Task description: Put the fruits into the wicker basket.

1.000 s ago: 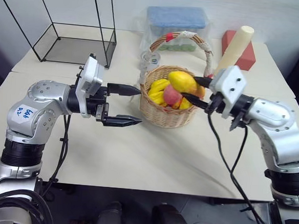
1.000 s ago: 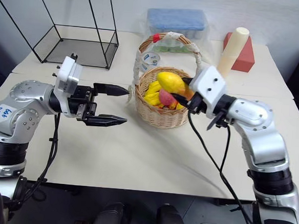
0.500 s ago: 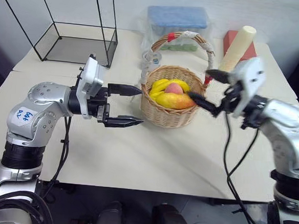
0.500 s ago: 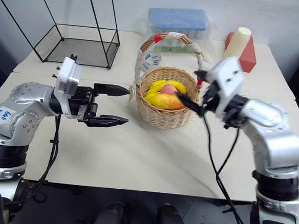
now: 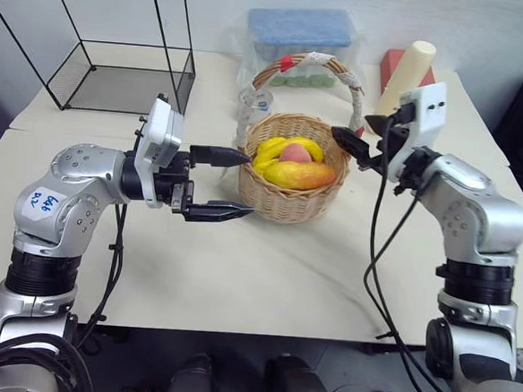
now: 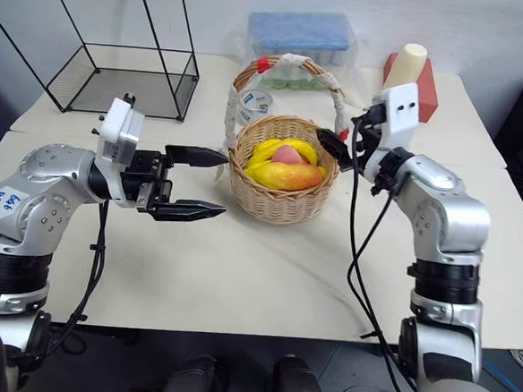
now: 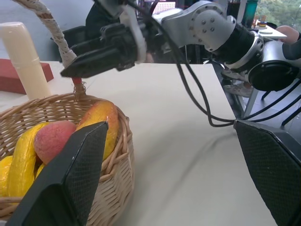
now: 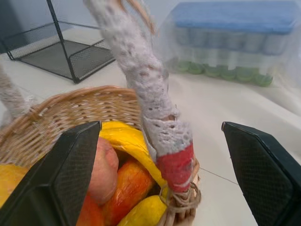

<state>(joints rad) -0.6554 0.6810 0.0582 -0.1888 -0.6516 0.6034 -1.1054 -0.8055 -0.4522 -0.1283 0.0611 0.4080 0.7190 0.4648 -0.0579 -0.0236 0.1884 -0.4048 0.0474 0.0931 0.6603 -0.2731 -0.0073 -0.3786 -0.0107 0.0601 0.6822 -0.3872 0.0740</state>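
The left gripper [image 5: 219, 183] is hovering over the table [image 5: 265, 268] with its two black fingers spread apart and nothing between them, pointing sideways toward the wicker basket [image 5: 288, 202], which is sitting just off its fingertips. Moving on from that gripper, the basket is holding the fruits: the round peach [image 5: 293, 152] is lying on top in the middle, the longer mango with the red tip [image 5: 301, 174] is lying across the front with its long axis running from one gripper toward the other, and another yellow fruit [image 5: 271, 152] is curving along the side nearer the left gripper. Beyond the basket from the left gripper, the right gripper [image 5: 353, 147] is hanging level beside the far rim, close to the foot of the wrapped handle [image 8: 162, 136], its fingers parted and empty, pointing in toward the basket. Behind the right gripper a cream cylinder [image 5: 408, 70] is leaning on a red block [image 5: 393, 65], and behind the left one a black wire-frame box [image 5: 117, 74] is standing. I am seeing no loose fruit on the table, so I am judging the loading done. The relation that matters now is that the basket is lying straight ahead of both sets of fingers; the right gripper is the nearer to the handle, so any retreat is needing to go straight back, away from it.
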